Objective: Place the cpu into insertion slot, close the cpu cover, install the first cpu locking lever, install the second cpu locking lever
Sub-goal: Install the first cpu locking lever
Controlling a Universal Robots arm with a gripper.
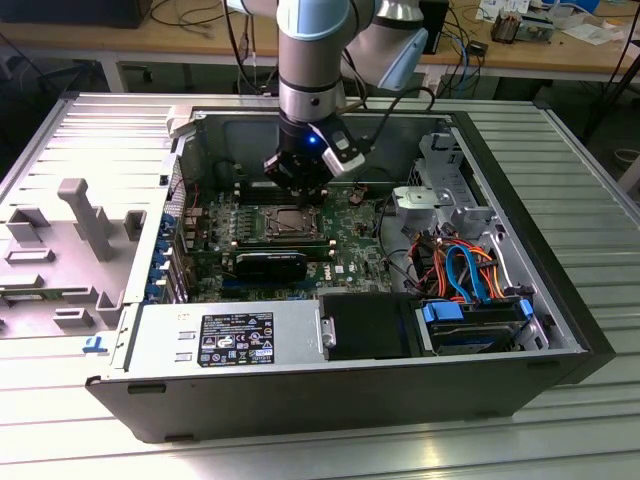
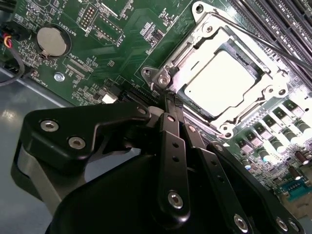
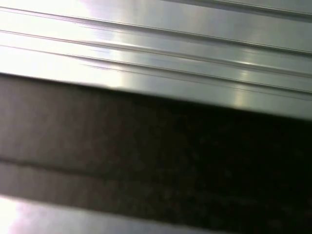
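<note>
**Operator:** Jaw condition?

**Technician:** In the second wrist view, the gripper (image 2: pixel 171 100) has its fingers drawn together to a narrow point at centre frame. Nothing is visibly held. I cannot tell whether a thin wire is nipped at the tips.

**Operator:** Location of the parts?

**Technician:** The cpu (image 2: pixel 219 83) lies flat in the insertion slot (image 2: pixel 229 129), right of centre. The cpu cover (image 2: pixel 183 58) is down and frames its metal top. The tips meet the cover's lower-left corner, touching or just beside it. A locking lever (image 2: pixel 263 41) runs along the socket's upper-right edge.

**Operator:** Correct technique?

**Technician:** This appears to be the lever stage. Apply force to the lever wire only, never to the cover or the motherboard (image 2: pixel 122 48). Press down, then sideways, so the wire passes under its retaining hook. Stay clear of the small components at lower right.
</note>
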